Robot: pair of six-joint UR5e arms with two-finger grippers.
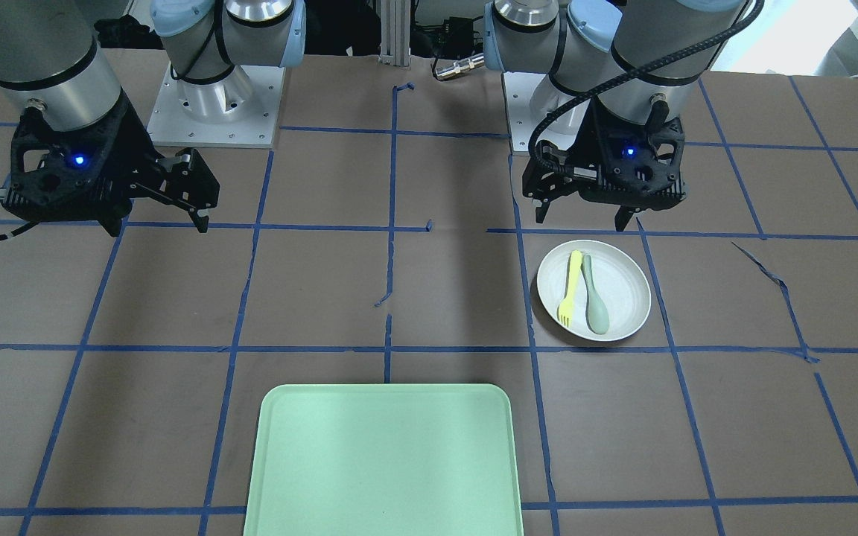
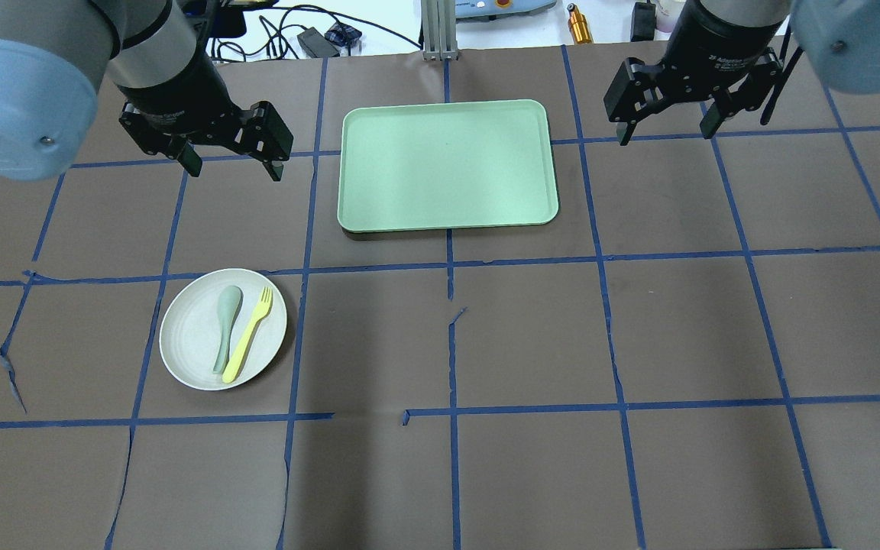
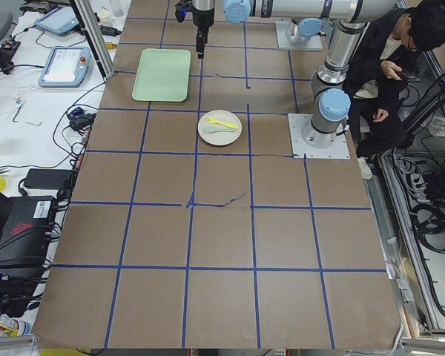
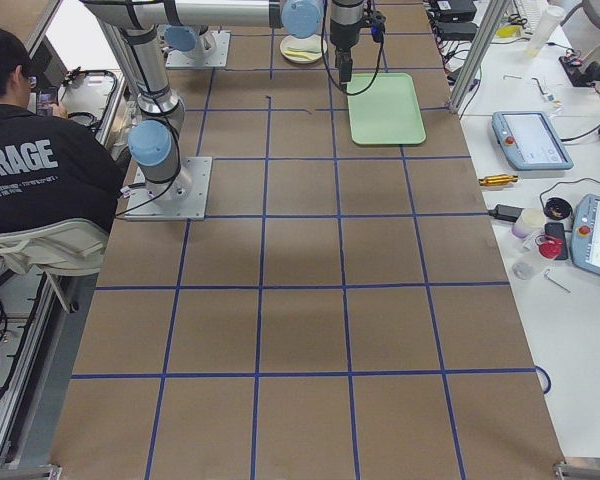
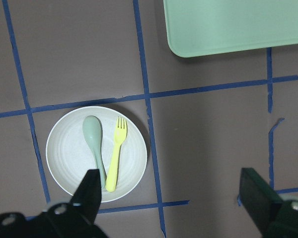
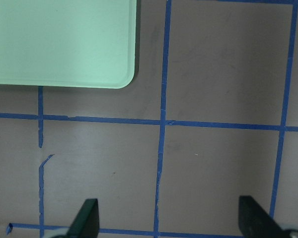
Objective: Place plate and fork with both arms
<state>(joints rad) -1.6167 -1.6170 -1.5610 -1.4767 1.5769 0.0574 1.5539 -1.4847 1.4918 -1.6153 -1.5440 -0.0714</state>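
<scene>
The off-white plate (image 2: 184,336) lies on the brown table on my left side. The pale-yellow fork (image 2: 249,334) lies in it beside a grey-green spoon (image 2: 224,325). My left gripper (image 2: 235,169) hangs open and empty above the table, between the plate and the tray's left end. In the left wrist view the plate (image 5: 64,158) and fork (image 5: 115,158) sit next to the left fingertip (image 5: 89,193). My right gripper (image 2: 665,136) is open and empty, right of the tray. In the front view, the plate (image 1: 626,283) and fork (image 1: 569,286) lie below the left gripper (image 1: 582,219); the right gripper (image 1: 157,223) is far left.
A mint-green rectangular tray (image 2: 448,164) lies bare at the far middle of the table; its corner shows in the right wrist view (image 6: 59,39) and the left wrist view (image 5: 228,25). Blue tape lines grid the table. A seated person is beside the robot base.
</scene>
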